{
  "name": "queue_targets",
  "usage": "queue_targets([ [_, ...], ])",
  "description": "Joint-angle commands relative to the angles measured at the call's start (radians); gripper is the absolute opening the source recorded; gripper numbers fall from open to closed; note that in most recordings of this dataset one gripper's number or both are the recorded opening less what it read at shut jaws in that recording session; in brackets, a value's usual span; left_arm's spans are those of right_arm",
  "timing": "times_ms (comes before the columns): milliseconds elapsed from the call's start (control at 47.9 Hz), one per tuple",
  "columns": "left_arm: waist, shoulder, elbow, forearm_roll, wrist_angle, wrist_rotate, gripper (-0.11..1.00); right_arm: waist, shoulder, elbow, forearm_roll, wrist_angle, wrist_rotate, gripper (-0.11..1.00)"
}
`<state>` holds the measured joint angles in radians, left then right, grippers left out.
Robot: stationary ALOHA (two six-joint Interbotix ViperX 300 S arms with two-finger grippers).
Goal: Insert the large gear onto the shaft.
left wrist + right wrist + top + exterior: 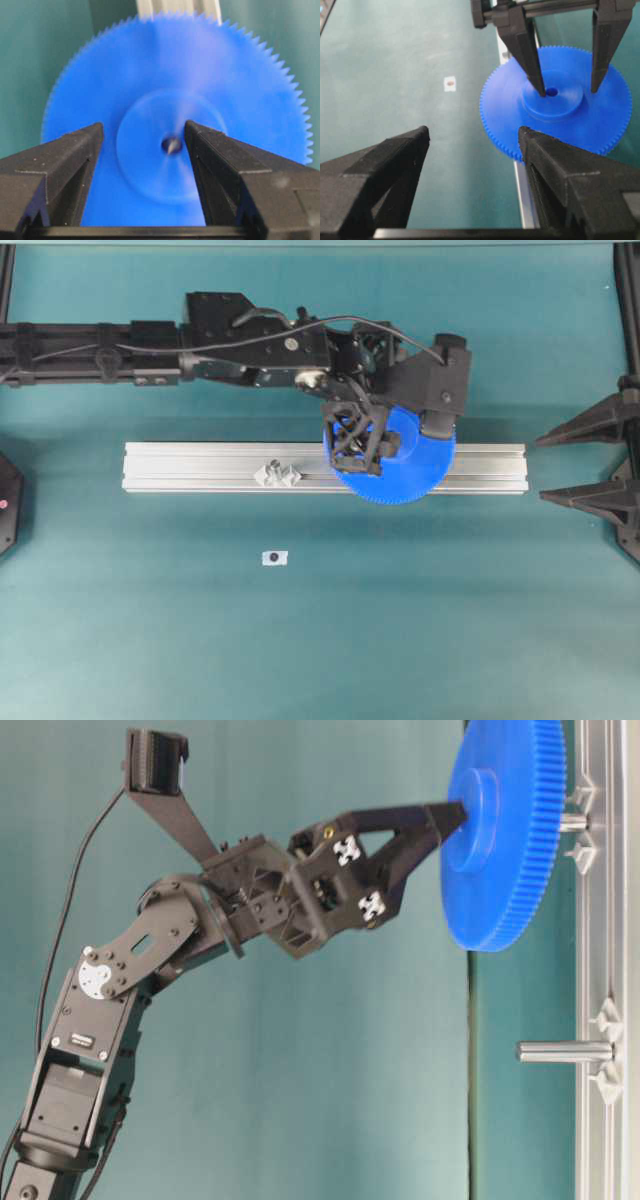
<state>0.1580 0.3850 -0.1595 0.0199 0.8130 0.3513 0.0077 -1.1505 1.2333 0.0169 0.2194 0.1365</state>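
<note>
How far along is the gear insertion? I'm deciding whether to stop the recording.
Mostly done: the big bright-blue toothed plastic gear sits on the thin silvery shaft over the long aluminium rail, with the pin tip showing in its centre hole. In hand: the left gripper has its fingers open at the raised hub. Left: backing that arm away. The right gripper is open, idle.

The right end effector (472, 145) gapes in the foreground, while the left end effector (567, 90) is at the large gear's (555, 117) hub over the green bench (395, 75).

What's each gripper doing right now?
Left gripper: open, fingers at the blue gear's hub, no firm grip visible.
Right gripper: open, holding nothing.
</note>
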Motion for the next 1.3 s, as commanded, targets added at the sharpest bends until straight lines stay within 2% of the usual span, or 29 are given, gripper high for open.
queue_targets([
  [0,0.006,-0.043,-0.008,0.003,-0.003,0.000,0.70,0.002,0.006,-0.023,0.002,-0.009,0.009,0.77],
  [585,0.008,-0.048,0.054,0.003,-0.023,0.002,0.70,0.002,0.006,-0.025,0.003,-0.009,0.009,0.77],
  [961,-0.017,-0.028,-0.069,0.006,-0.014,0.009,0.69,0.002,0.006,-0.021,0.003,-0.009,0.009,0.77],
  [1149,-0.017,-0.040,-0.084,0.003,0.011,0.009,0.61,0.002,0.008,-0.020,0.003,-0.009,0.009,0.77],
  [1275,-0.021,-0.038,-0.064,0.003,0.012,0.009,0.45,0.002,0.006,-0.021,0.003,-0.011,0.009,0.77],
])
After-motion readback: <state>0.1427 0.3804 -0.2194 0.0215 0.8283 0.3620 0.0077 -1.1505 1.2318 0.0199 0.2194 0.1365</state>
